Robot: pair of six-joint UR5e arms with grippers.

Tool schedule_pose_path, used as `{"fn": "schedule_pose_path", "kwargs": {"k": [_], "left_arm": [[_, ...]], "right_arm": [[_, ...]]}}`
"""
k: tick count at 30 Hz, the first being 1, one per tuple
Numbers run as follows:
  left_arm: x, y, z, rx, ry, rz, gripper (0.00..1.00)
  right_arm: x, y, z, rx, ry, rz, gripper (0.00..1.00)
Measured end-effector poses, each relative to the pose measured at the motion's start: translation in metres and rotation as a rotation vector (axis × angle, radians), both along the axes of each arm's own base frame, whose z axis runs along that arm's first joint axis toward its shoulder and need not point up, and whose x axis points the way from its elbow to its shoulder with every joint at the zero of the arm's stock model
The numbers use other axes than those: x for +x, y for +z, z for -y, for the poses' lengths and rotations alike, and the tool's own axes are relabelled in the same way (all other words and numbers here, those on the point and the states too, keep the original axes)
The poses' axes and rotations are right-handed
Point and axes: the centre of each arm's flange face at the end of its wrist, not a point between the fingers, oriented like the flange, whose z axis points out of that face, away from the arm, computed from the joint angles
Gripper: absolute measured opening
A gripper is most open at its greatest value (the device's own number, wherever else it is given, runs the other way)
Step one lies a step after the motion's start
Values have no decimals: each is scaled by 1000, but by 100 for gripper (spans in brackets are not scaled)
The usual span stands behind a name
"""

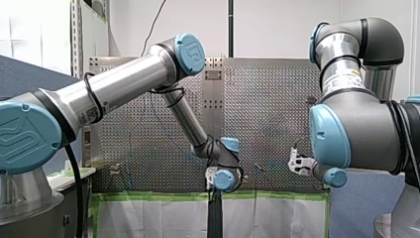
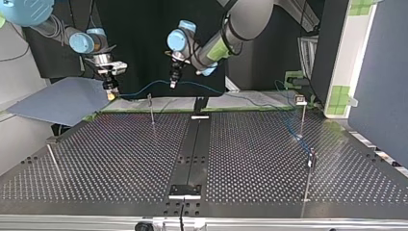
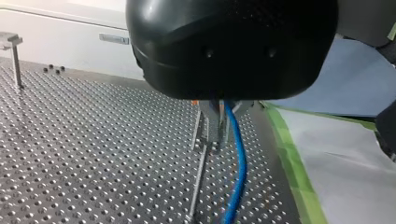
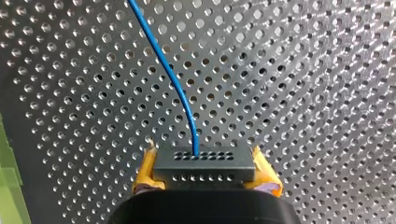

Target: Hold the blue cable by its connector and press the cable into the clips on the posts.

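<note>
My right gripper clamped tight on the black connector, blue cable leaving it, my left gripper narrow, seemingly pinching the cable by the table's taped edge

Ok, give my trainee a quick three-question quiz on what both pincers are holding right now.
1. True or false: my right pincer is shut on the black connector.
2. What sits between the fingers of my left pincer? A) a post B) the blue cable C) nothing
3. Fill in: in the right wrist view, the pads on either side of the connector are ____ in colour.
Key: 1 true; 2 B; 3 yellow.
</note>
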Motion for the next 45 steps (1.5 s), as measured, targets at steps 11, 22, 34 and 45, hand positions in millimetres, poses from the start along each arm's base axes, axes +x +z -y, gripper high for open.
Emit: {"fn": "schedule_pose_path", "kwargs": {"k": [11,22,34,45], "left_arm": [[4,6,6,0,12,-2,100],[-1,17,28,23,-74,-32,100],[-16,24,50,66,-196,-80,100],[-10,43,66,69,-198,-101,100]], "right_arm": [[1,0,2,-2,-22,3,0],[2,-10,2,15,-39,4,0],[2,-42,4,57,-47,2,0],[0,-60,9,72,-62,-6,0]]}}
